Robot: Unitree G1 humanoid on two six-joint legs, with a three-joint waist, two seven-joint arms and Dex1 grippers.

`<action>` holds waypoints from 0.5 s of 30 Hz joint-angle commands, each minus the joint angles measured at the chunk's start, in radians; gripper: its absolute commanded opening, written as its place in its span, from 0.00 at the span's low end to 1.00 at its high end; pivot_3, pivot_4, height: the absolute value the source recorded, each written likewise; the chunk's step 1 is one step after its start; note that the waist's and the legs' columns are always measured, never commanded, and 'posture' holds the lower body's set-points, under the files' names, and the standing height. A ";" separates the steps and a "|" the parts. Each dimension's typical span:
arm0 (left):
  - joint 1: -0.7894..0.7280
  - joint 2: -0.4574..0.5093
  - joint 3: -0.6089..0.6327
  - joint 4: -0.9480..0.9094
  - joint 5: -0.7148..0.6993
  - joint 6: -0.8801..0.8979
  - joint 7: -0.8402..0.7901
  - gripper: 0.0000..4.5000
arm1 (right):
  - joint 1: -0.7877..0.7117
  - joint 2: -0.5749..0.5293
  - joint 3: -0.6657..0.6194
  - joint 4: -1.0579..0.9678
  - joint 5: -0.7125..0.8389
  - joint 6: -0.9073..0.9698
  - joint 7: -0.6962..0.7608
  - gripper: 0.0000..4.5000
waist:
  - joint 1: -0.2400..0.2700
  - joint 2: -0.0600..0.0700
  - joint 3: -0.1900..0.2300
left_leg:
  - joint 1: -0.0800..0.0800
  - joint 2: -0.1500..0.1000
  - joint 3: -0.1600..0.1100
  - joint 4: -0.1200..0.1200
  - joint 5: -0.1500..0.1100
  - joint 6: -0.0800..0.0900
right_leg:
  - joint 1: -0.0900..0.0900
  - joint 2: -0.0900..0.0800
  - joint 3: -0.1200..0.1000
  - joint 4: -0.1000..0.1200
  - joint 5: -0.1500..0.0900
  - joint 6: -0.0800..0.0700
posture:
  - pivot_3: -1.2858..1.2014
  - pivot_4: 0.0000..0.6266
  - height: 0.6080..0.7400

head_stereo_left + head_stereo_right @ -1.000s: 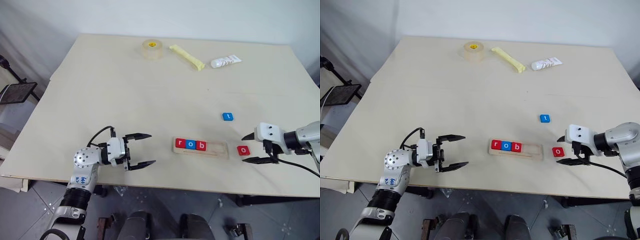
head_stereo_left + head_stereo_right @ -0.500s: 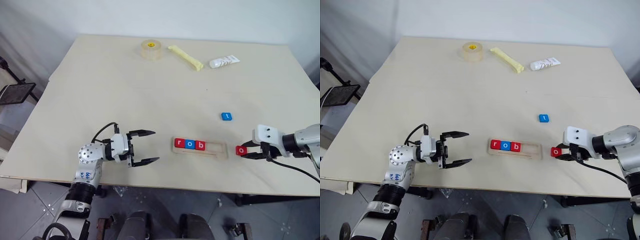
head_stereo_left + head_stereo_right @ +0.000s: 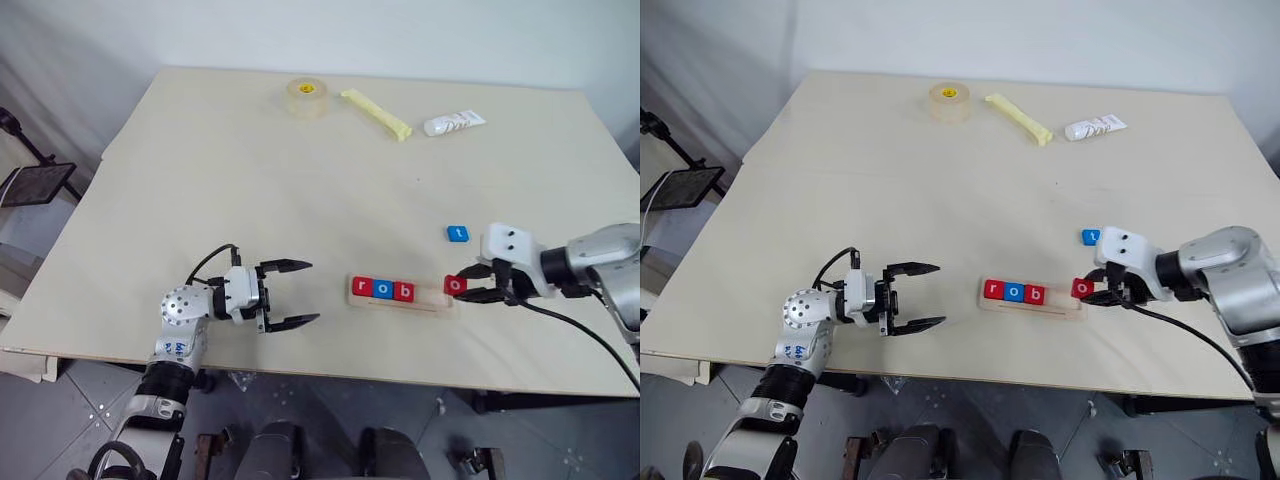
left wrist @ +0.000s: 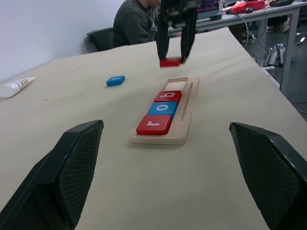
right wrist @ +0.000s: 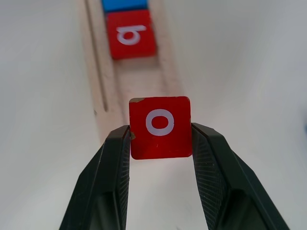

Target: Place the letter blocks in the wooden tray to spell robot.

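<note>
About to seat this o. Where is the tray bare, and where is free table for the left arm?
The wooden tray is bare right of the b block, under the held o block. Bare table runs from the open left pincer up to the tape roll. Crowded around the t block and right pincer.

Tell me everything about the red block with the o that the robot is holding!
The red o block is a small flat square tile with a white lowercase o and a chipped-looking corner. The right pincer grips it by two opposite edges, face up, lifted above the right end of the wooden tray, over the open slots past the r, o and b blocks.
</note>
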 commanded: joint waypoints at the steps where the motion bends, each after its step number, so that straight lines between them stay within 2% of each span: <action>1: 0.001 -0.003 0.000 -0.018 0.005 -0.018 0.010 1.00 | -0.044 0.012 0.037 -0.029 -0.030 0.016 -0.006 0.32 | -0.001 0.000 0.000 | 0.000 0.000 0.000 0.000 0.000 0.000 | 0.000 0.000 0.000 0.000 0.000 0.000 | 0.52 0.24 1.00; 5: 0.032 0.006 0.005 -0.040 0.006 -0.020 0.021 1.00 | -0.086 0.030 0.091 -0.024 -0.059 0.019 0.000 0.32 | -0.003 0.000 0.000 | 0.000 0.000 0.000 0.000 0.000 0.000 | 0.000 0.000 0.000 0.000 0.000 0.000 | 0.52 0.24 1.00; 15: 0.054 0.011 0.005 -0.070 0.007 -0.011 0.047 1.00 | -0.126 0.072 0.133 -0.009 -0.088 0.029 -0.006 0.32 | -0.002 0.000 0.000 | 0.000 0.000 0.000 0.000 0.000 0.000 | 0.000 0.000 0.000 0.000 0.000 0.000 | 0.52 0.24 1.00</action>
